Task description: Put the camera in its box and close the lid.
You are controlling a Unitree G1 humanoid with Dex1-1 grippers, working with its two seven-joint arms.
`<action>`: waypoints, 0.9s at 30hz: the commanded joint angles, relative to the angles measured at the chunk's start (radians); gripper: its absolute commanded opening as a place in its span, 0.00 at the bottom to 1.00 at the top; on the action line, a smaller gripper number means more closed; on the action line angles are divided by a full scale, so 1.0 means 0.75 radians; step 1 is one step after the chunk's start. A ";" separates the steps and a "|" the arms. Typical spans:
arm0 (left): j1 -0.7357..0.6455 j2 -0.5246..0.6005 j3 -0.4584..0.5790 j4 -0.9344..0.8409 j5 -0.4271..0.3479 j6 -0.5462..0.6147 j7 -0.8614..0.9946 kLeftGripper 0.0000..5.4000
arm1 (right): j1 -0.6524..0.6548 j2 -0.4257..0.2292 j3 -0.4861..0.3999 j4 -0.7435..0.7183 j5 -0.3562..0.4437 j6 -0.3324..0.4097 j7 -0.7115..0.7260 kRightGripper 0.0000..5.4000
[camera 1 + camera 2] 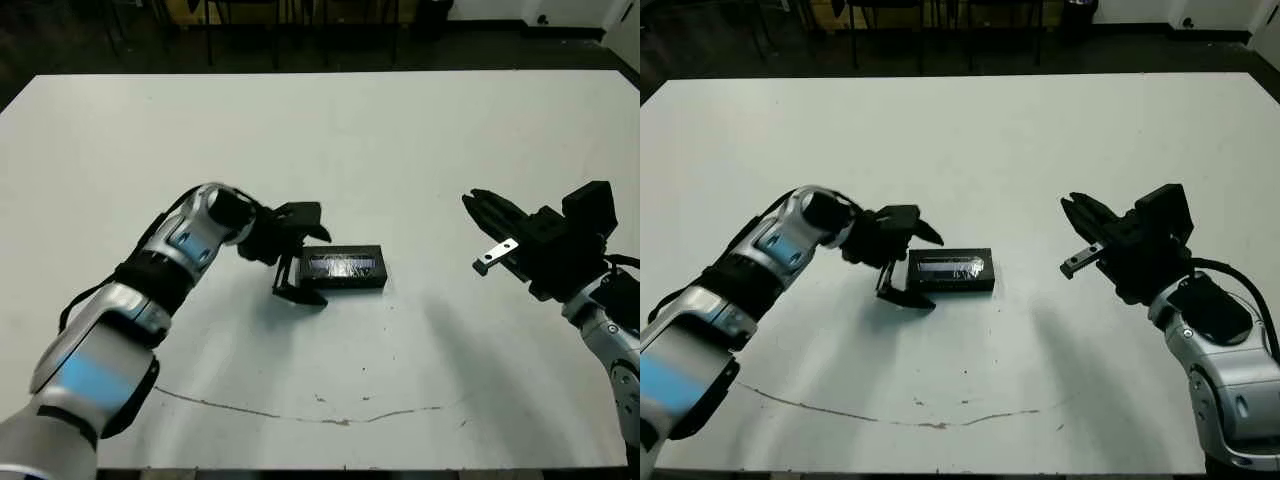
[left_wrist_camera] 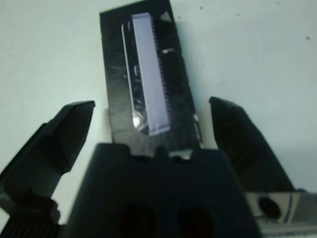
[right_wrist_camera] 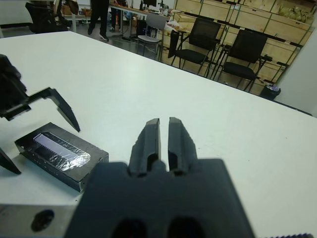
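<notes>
Black lidded box (image 1: pixel 346 268) lies between spread left gripper (image 1: pixel 302 262) fingers.

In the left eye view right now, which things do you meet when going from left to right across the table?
Left arm → left claw, open at the end of the closed box → lid on the box → bare table → right claw, shut → right arm.

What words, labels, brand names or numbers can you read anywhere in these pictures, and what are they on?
None can be read.
The lid on the table shows only a shiny grey strip with no letters that can be made out.
The left pincer and the right pincer carry no visible markings.
The shelves beyond the table in the right wrist view are too blurred to read.
</notes>
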 commanded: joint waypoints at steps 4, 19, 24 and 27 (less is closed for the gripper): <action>0.253 0.246 0.049 -0.135 0.039 0.034 0.021 1.00 | 0.018 -0.008 0.002 0.002 -0.001 0.005 0.000 0.00; 0.694 0.500 0.615 -0.856 -0.326 0.424 0.313 0.98 | 0.002 0.005 0.023 0.012 0.000 0.024 -0.015 0.00; 0.772 0.079 0.761 -1.216 -0.423 0.645 0.928 0.85 | -0.004 0.021 0.042 0.039 -0.011 -0.011 -0.014 0.00; 0.757 -0.099 0.731 -1.302 -0.444 0.651 1.117 0.74 | -0.003 0.034 0.049 0.045 -0.017 -0.022 -0.028 0.00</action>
